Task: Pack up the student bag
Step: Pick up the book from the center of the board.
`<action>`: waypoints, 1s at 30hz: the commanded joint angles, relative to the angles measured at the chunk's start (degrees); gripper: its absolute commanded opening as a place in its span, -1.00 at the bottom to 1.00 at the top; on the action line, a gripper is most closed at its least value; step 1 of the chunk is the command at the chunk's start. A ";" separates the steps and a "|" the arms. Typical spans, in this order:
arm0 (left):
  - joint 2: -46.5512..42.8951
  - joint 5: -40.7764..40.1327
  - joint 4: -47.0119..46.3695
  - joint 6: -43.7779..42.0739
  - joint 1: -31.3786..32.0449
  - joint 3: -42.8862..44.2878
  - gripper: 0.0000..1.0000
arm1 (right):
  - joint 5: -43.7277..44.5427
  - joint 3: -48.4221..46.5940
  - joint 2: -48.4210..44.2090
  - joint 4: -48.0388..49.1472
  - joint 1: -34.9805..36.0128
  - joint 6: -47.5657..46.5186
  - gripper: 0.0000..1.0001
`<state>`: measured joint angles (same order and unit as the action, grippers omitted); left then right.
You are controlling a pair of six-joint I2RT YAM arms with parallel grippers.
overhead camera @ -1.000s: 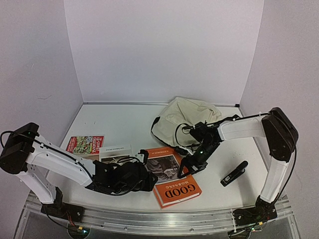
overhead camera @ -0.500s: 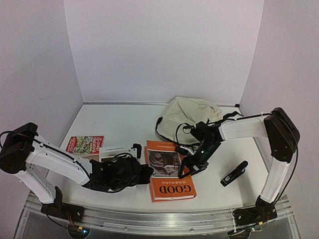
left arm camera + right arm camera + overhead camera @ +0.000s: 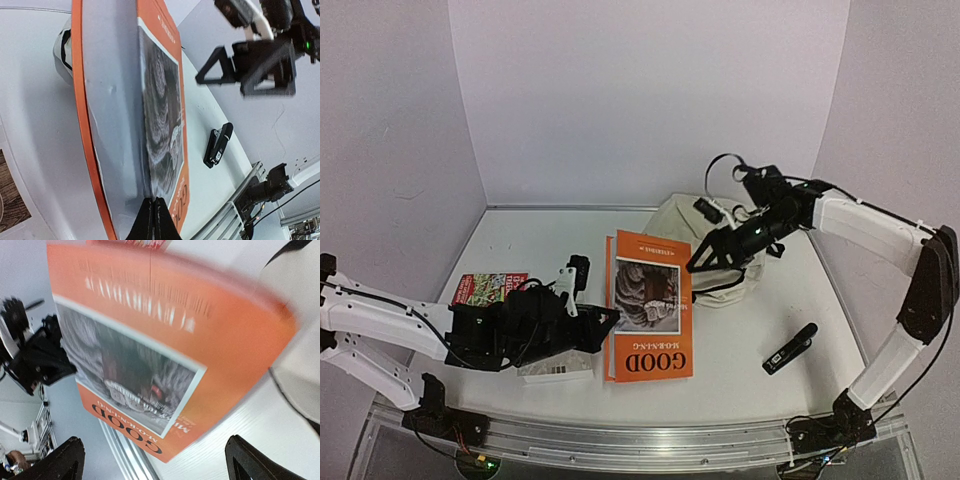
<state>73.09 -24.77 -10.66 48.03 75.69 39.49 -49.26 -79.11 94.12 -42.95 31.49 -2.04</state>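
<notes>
Student bag: soft and cream, lying at the back of the white table, over on the right side. Partly hidden behind the orange book and the right claw. Right claw spread wide, holding nothing, up in the air just in front of the bag. Left claw pinched tight on the left edge of the orange book. Book held up at a tilt, grey picture and the word GOOD on its cover. Small white book under the left arm. Red and green booklet flat on the table at the left. Little black thing lying on the right, well apart from the book.
</notes>
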 commanded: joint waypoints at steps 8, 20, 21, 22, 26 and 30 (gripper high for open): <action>-3.55 9.77 10.31 -24.96 0.13 7.10 -1.00 | 5.31 -11.13 -4.81 -13.58 -6.23 -15.71 0.97; 0.93 20.50 17.85 -41.53 -0.16 14.40 -0.99 | -4.16 -10.70 -3.84 -26.82 -4.59 -34.53 0.97; 0.86 21.13 17.22 -41.99 -0.19 14.31 -0.99 | -4.30 -10.22 -3.74 -27.54 -3.85 -35.35 0.97; 0.73 21.65 16.57 -42.27 -0.26 14.13 -1.00 | -4.34 -9.50 -3.69 -28.02 -3.12 -36.03 0.96; 0.66 24.65 14.57 -42.82 -0.47 13.64 -1.00 | -4.19 -7.53 -3.28 -28.99 0.25 -37.51 0.96; 1.23 26.38 14.04 -42.85 -0.78 14.28 -0.99 | -4.80 -6.81 -3.52 -29.78 2.86 -37.98 0.86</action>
<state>73.95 -1.71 5.86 7.14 75.34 51.31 -51.96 -86.55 90.35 -69.78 32.20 -37.24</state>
